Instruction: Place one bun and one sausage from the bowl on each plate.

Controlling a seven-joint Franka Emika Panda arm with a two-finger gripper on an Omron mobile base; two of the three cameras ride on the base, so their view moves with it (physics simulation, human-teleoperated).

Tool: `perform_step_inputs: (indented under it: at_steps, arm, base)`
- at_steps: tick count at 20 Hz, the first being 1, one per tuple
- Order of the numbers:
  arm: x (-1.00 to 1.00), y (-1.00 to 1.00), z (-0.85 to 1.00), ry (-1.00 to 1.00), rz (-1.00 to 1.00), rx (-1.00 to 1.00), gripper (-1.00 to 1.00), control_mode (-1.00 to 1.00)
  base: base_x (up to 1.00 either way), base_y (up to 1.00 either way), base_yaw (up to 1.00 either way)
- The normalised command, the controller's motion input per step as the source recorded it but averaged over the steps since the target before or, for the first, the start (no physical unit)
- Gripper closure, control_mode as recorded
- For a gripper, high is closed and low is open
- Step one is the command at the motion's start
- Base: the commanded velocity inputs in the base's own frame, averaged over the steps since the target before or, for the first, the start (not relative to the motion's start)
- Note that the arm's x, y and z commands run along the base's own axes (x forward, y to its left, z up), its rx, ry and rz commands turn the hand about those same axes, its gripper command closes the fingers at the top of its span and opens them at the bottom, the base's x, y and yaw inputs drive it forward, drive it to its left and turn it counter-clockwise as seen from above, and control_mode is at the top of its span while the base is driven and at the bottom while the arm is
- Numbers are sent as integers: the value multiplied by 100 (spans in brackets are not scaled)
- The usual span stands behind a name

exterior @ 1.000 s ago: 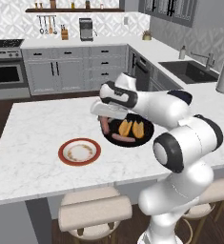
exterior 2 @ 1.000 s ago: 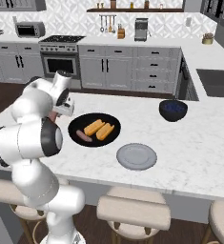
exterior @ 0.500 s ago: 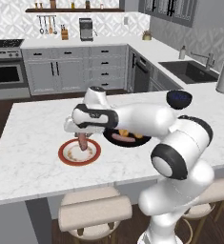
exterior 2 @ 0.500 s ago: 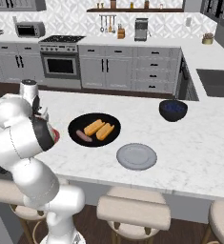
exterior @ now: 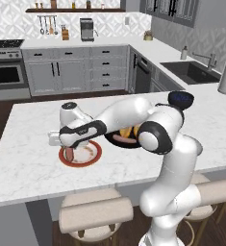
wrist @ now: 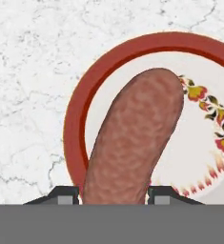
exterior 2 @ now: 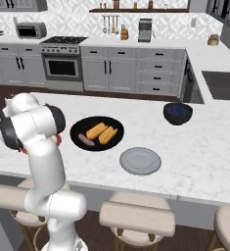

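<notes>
My gripper [exterior: 69, 150] hangs low over the red-rimmed plate [exterior: 93, 159], shut on a brown sausage [exterior: 69, 155] that points down at it. In the hand view the sausage [wrist: 132, 138] runs between the fingertips [wrist: 66, 194] across the plate's cream centre, with the red rim [wrist: 74, 125] around it; I cannot tell whether it touches. The black bowl [exterior 2: 82, 128] holds two buns [exterior 2: 96, 131] and one sausage [exterior 2: 86, 141]. The grey plate [exterior 2: 140, 161] lies bare in front of the bowl.
A small dark blue bowl [exterior 2: 178, 112] stands at the back right of the marble island [exterior 2: 204, 157]. Stools stand under the island's near edge. My own arm hides part of the black bowl [exterior: 128, 143] in the left base view.
My arm has swung left from the black bowl to the red-rimmed plate, carrying the sausage, and has come down closer to the plate.
</notes>
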Motion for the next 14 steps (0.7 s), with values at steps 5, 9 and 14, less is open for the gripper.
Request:
perform_step_inputs:
  at_steps: [5, 9, 14]
  arm:
    - [58, -7, -31, 7, -23, -11, 100, -100]
    - [17, -22, -41, 10, -20, -9, -100, -100]
    - [3, -53, -11, 3, -14, -3, -100, -100]
  base:
    - [0, 0, 0]
    - [0, 0, 0]
    - [0, 0, 0]
